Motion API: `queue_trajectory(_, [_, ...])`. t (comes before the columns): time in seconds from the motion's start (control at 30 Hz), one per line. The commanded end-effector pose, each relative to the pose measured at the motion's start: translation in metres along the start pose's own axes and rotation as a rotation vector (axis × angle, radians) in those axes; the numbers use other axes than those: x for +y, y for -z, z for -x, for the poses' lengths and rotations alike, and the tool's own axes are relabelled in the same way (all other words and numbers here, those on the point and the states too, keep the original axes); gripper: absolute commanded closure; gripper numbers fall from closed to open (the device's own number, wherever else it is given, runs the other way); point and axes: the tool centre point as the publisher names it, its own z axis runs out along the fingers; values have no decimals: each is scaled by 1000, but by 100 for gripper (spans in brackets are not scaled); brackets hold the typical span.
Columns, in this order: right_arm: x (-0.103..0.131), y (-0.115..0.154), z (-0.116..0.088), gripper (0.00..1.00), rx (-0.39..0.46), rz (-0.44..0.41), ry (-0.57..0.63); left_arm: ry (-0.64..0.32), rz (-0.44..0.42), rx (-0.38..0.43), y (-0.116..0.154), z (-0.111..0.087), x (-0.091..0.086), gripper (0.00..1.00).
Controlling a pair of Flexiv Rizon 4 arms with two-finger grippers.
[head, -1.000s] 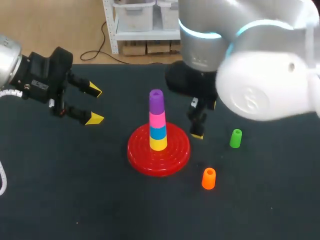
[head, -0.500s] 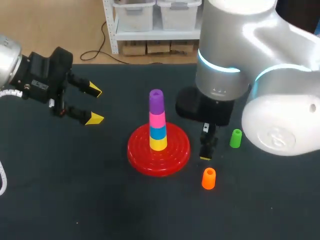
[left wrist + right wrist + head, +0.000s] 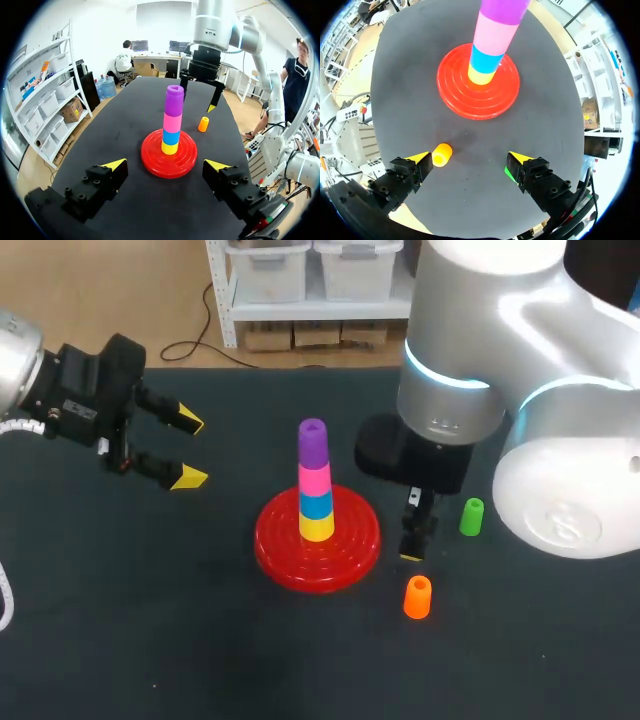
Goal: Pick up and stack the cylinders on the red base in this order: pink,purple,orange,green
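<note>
Pincers both released, empty: right gripper (image 3: 470,159) over desk (image 3: 150,640) middle, between orange cylinder (image 3: 441,154) and green cylinder (image 3: 471,517); left gripper (image 3: 187,450) near left edge.

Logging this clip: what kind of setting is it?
Probably a robot manipulation test bench: a black table, the left gripper and right gripper of two arms over it, and a toy cylinder stack on a red base.
</note>
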Motion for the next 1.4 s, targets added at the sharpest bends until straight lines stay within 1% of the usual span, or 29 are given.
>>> queue_trajectory(0.03, [0, 0, -1, 0, -4, -1, 0, -2, 1, -4, 0, -1, 0, 0])
queue_trajectory(0.07, [0, 0, -1, 0, -4, -1, 0, -2, 1, -4, 0, -1, 0, 0])
queue_trajectory(0.1, [3, 3, -1, 0, -19, 11, 10, -2, 1, -4, 0, -1, 0, 0])
queue_trajectory(0.17, [10, 7, -1, 0, -52, 5, 43, -2, 1, -4, 0, -1, 0, 0])
queue_trajectory(0.3, [20, 4, -7, 0, -68, 9, 59, -2, 1, -4, 0, -1, 0, 0])
queue_trajectory(0.43, [26, -6, -10, 0, -47, 13, 69, -2, 1, -4, 0, -1, 0, 0])
queue_trajectory(0.63, [37, -17, -10, 0, 2, 46, 84, -2, 1, -4, 0, -1, 0, 0])
queue_trajectory(0.7, [38, -22, -8, 0, 10, 49, 88, -2, 1, -4, 0, -1, 0, 0])
queue_trajectory(0.83, [40, -29, -6, 0, 61, 73, 83, -2, 1, -4, 0, -1, 0, 0])
queue_trajectory(0.93, [40, -33, -8, 0, 65, 79, 74, -2, 1, -4, 0, -1, 0, 0])
queue_trajectory(0.97, [40, -35, -9, 4, 65, 80, 73, -2, 1, -4, 0, -1, 0, 0])
queue_trajectory(1.0, [40, -35, -10, 6, 65, 81, 72, -2, 1, -4, 0, -1, 0, 0])
queue_trajectory(1.07, [41, -37, -13, 13, 68, 90, 67, -2, 1, -4, 0, -1, 0, 0])
queue_trajectory(1.13, [41, -39, -16, 23, 68, 94, 64, -2, 1, -4, 0, -1, 0, 0])
queue_trajectory(1.17, [41, -40, -18, 26, 70, 97, 60, -2, 1, -4, 0, -1, 0, 0])
queue_trajectory(1.2, [41, -41, -19, 35, 71, 99, 57, -2, 1, -4, 0, -1, 0, 0])
queue_trajectory(1.23, [42, -41, -19, 40, 70, 100, 56, -2, 1, -4, 0, -1, 0, 0])
queue_trajectory(1.27, [42, -42, -20, 50, 69, 101, 57, -2, 1, -4, 0, -1, 0, 0])
queue_trajectory(1.4, [44, -43, -22, 53, 67, 103, 60, -2, 1, -4, 0, -1, 0, 0])
